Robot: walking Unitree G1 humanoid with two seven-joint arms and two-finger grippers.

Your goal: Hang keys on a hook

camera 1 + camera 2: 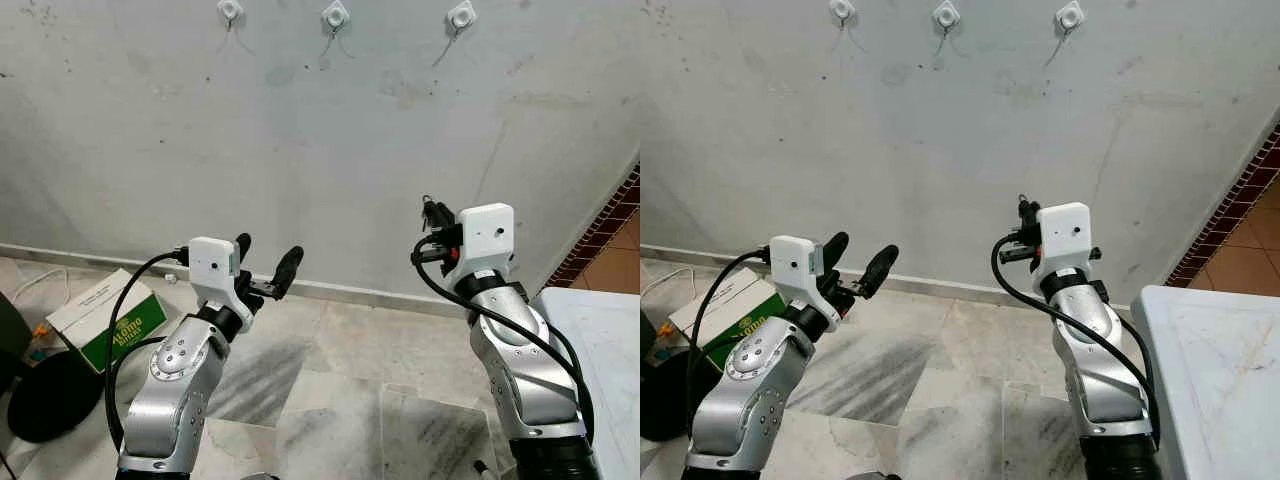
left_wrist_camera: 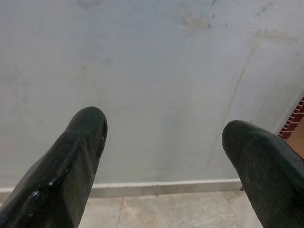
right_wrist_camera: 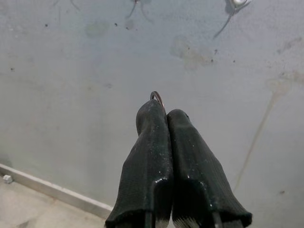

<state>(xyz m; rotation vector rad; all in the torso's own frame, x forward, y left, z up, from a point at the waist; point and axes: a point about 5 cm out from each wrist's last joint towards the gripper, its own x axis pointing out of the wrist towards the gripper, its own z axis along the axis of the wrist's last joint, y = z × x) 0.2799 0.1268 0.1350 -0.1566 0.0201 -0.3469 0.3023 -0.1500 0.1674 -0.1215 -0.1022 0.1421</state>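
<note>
Three white hooks are stuck high on the grey wall: a left hook [image 1: 230,10], a middle hook [image 1: 335,15] and a right hook [image 1: 461,16]. My right gripper [image 1: 431,212] is raised in front of the wall, well below the right hook. Its fingers [image 3: 152,142] are pressed together on a thin metal key ring [image 3: 156,96], of which just a small arc pokes out past the tips. The keys themselves are hidden. My left gripper [image 1: 268,248] is held up lower left, open, with nothing between its fingers [image 2: 76,156].
A green and white cardboard box [image 1: 110,315] lies on the marble floor at the left, by a black round object [image 1: 45,395]. A white tabletop [image 1: 600,350] stands at the right. Red brick tiles [image 1: 605,235] edge the wall's right side.
</note>
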